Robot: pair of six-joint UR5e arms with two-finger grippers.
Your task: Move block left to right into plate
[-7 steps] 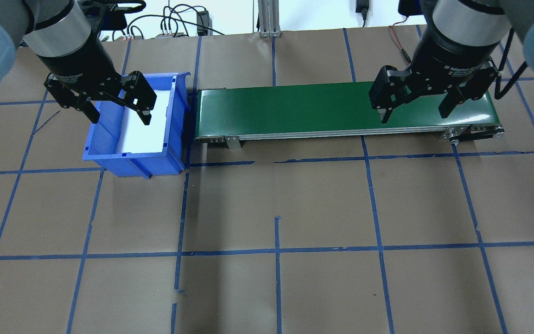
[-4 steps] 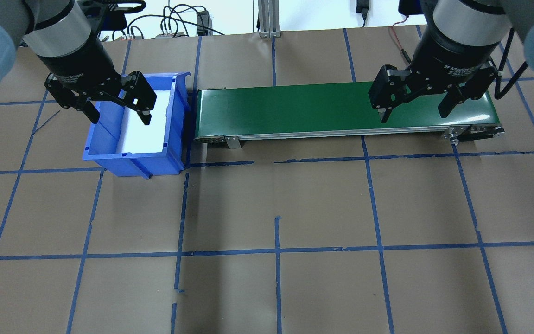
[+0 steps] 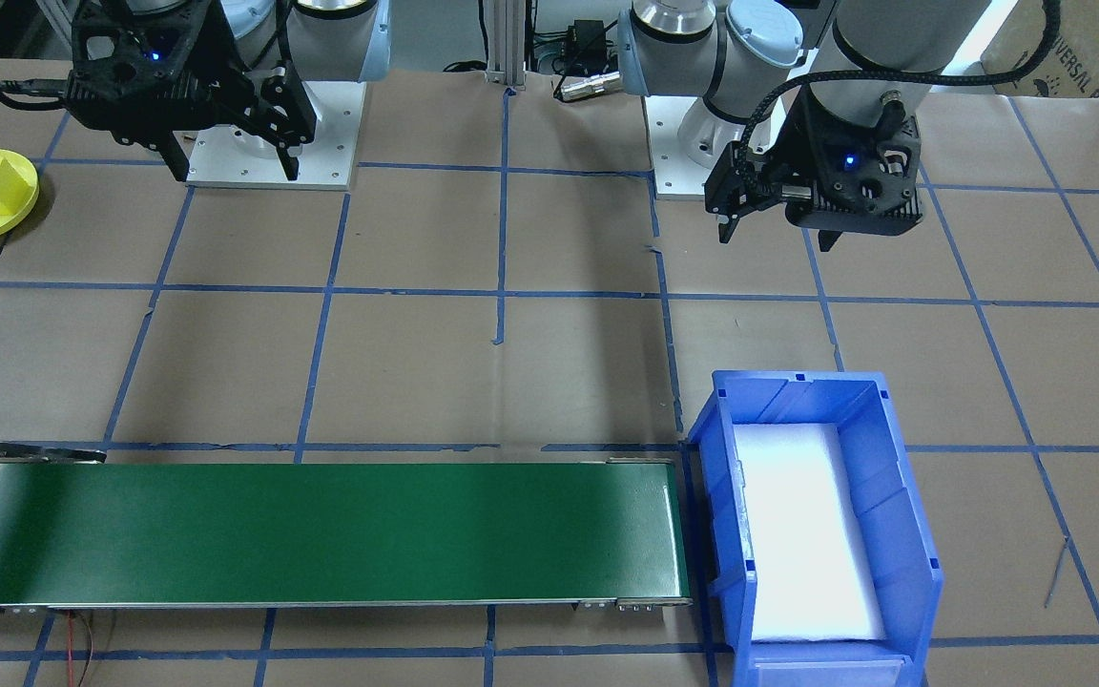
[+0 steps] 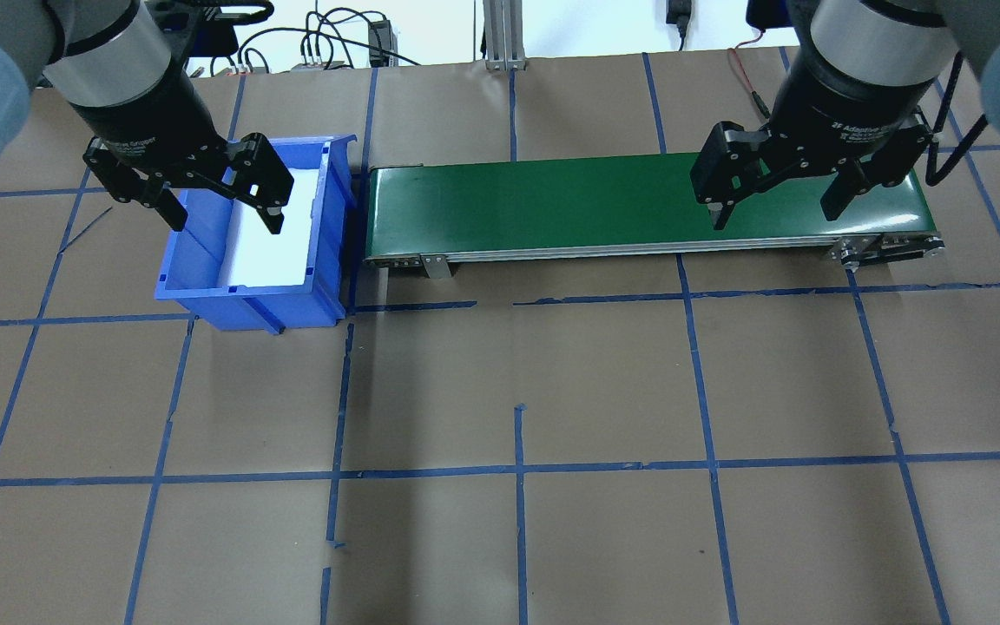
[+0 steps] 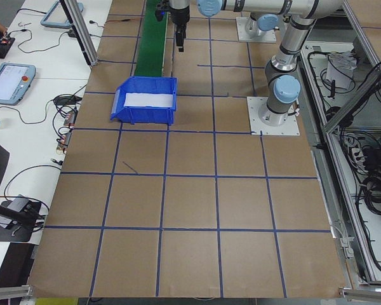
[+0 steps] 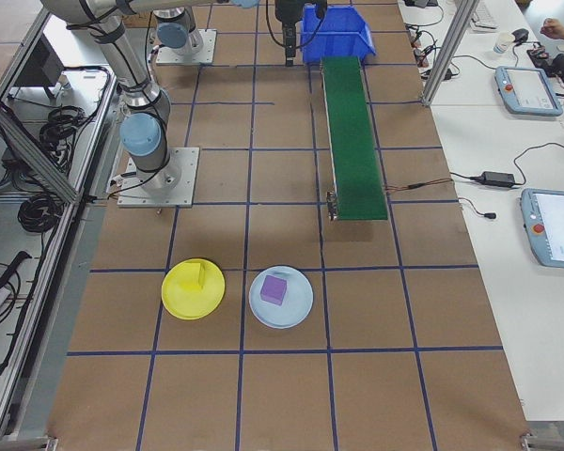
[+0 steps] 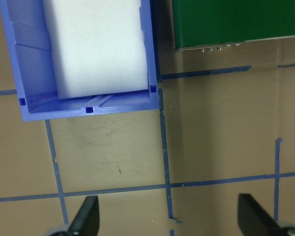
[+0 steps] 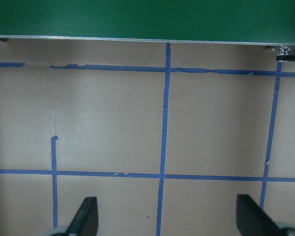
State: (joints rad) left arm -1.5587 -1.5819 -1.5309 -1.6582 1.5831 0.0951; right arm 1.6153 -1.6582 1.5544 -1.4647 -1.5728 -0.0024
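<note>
Nothing has moved since the earlier frame. The left hand hangs with fingers apart over bare table beside the bin, empty; the right hand, also spread and empty, hovers over bare table beside the belt. The block already sits in the plate, well to the right of the right hand; the task looks done.

The table is covered in brown paper marked into squares with blue tape. Toward the far side a green conveyor belt lies lengthwise, with a blue bin lined in white just beside its left end. Off to the right sit a yellow plate and a pale blue plate, side by side.
</note>
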